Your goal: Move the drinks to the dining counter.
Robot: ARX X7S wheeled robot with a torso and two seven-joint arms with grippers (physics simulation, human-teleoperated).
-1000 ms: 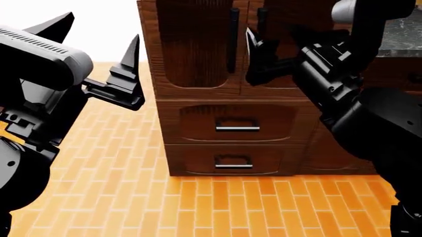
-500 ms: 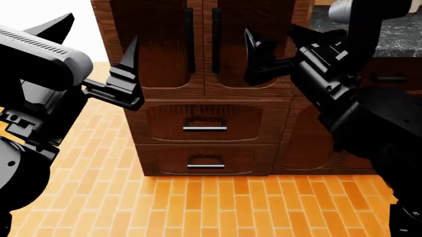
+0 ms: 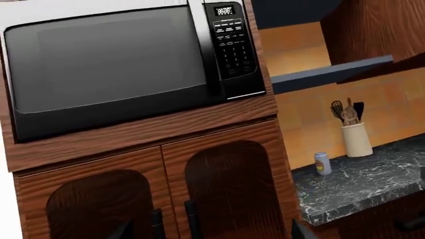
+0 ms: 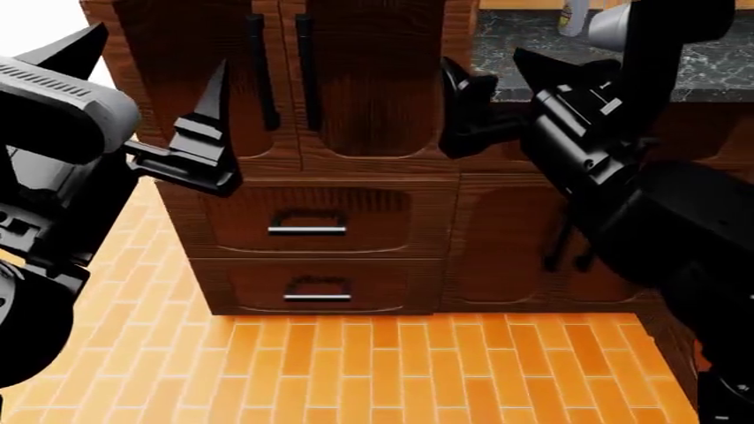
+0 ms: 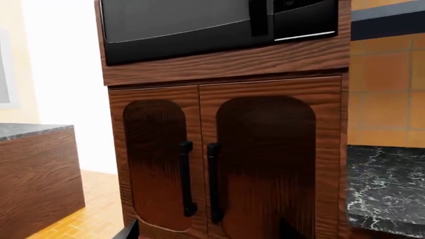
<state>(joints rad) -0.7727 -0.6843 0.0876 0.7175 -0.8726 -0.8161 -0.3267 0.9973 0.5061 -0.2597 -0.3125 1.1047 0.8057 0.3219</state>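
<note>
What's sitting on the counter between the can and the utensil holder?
Nothing: in the left wrist view, bare marble counter separates the can from the utensil holder.

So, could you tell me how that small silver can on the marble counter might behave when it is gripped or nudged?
The can looks smooth and round, so it may slip in the fingers. It stands upright and narrow on the marble counter, so a sideways nudge could tip it and let it roll.

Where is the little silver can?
In the left wrist view, the can stands on the marble counter, between the wooden cabinet and the utensil holder.
</note>
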